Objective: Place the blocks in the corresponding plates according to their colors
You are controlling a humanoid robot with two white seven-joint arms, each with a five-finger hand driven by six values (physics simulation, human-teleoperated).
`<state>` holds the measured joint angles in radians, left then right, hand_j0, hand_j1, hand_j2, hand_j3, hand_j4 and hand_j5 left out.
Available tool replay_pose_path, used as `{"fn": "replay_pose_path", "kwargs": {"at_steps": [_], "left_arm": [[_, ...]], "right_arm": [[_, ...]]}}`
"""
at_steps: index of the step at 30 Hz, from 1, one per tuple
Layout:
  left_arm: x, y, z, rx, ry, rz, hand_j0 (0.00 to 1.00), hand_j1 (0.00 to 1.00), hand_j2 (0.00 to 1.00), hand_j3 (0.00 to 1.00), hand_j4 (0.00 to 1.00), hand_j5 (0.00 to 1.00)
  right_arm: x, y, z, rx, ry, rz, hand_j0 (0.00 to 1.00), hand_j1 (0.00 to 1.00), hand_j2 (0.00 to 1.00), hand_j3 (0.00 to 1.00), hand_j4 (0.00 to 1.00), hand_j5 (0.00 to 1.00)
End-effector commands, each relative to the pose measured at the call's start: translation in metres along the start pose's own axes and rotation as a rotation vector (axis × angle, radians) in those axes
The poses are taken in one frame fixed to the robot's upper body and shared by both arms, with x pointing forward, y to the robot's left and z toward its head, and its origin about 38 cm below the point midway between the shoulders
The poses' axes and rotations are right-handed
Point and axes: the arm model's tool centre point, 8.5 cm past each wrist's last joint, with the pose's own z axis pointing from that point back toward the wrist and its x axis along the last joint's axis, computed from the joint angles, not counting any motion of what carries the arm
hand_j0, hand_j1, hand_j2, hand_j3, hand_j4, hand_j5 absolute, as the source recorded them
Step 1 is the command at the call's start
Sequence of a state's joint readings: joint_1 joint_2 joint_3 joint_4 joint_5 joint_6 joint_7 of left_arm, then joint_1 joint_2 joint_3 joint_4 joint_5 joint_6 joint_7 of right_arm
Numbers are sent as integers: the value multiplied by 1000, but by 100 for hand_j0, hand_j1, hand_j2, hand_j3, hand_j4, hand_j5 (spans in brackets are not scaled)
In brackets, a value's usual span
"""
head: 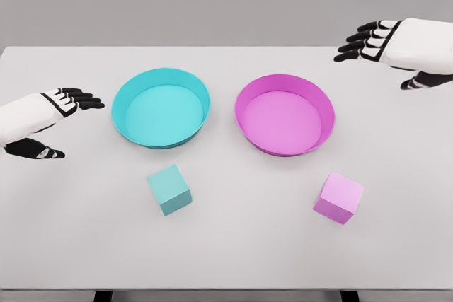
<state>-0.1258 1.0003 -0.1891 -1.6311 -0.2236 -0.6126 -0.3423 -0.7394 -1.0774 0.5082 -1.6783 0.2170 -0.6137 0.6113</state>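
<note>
While both arms get cut off at the edges, left hand (53, 112) and right hand (396, 49) hang spread wide, holding nothing; the teal cube (170, 189) sits near the left one, the pink cube (339, 197) well below the right.

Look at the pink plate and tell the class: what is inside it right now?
Nothing is inside the pink plate; its whole floor shows bare. The pink block sits on the table in front of it, apart from its rim. Only the table surface under the plate is hidden.

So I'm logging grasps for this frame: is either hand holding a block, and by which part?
Nothing is held. The left hand and right hand are open; the cyan block and pink block lie untouched on the table.
</note>
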Motion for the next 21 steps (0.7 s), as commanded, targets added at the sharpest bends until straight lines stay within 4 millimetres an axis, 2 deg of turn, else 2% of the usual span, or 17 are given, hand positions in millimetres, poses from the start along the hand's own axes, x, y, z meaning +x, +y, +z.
{"fn": "replay_pose_path", "kwargs": {"at_steps": [1, 3, 4, 6, 7, 8, 9, 11, 13, 15, 16, 18, 21], "left_arm": [[1, 1, 0, 4, -3, 2, 100, 100, 100, 100, 100, 100], [2, 1, -1, 2, -6, 1, 100, 100, 100, 100, 100, 100], [2, 1, -1, 2, -6, 1, 100, 100, 100, 100, 100, 100], [2, 2, -1, 2, -6, -1, 100, 100, 100, 100, 100, 100], [2, 3, -1, -2, -7, -6, 100, 100, 100, 100, 100, 100], [6, 5, -2, -21, -17, -20, 100, 100, 100, 100, 100, 100], [12, 12, -5, -42, -40, -45, 100, 100, 100, 100, 100, 100], [25, 19, -12, -71, -79, -82, 100, 100, 100, 100, 100, 100], [31, 24, -14, -63, -97, -98, 100, 100, 100, 100, 100, 100], [35, 32, -16, -55, -111, -118, 100, 100, 100, 100, 100, 100], [31, 46, -9, -78, -92, -158, 100, 100, 100, 100, 100, 100], [31, 51, -9, -171, -88, -197, 100, 100, 100, 100, 100, 100], [41, 58, -26, -210, -150, -202, 100, 100, 100, 100, 100, 100]], "right_arm": [[1, 1, -2, 0, -4, -7, 100, 100, 100, 100, 100, 100], [1, -2, -1, -11, -8, -10, 100, 100, 100, 100, 100, 100], [-1, -11, 2, -22, 1, 9, 100, 100, 100, 100, 100, 100], [-4, -16, 6, -30, 11, 16, 100, 100, 100, 100, 100, 100], [-7, -17, 18, -22, 27, 4, 100, 100, 100, 100, 100, 100], [-12, -16, 35, 15, 63, 8, 100, 100, 100, 100, 100, 100], [-13, -16, 42, 31, 79, 14, 100, 100, 100, 100, 100, 100], [-10, 6, 47, 132, 78, -7, 100, 100, 100, 100, 100, 100], [18, 34, 24, 217, -35, -26, 100, 100, 100, 100, 100, 100], [21, 38, 20, 225, -48, -33, 100, 100, 100, 100, 100, 100], [23, 41, 17, 226, -58, -39, 100, 100, 100, 100, 100, 100], [26, 42, 9, 224, -80, -41, 100, 100, 100, 100, 100, 100], [38, 56, -13, 248, -149, -64, 100, 100, 100, 100, 100, 100]]}}
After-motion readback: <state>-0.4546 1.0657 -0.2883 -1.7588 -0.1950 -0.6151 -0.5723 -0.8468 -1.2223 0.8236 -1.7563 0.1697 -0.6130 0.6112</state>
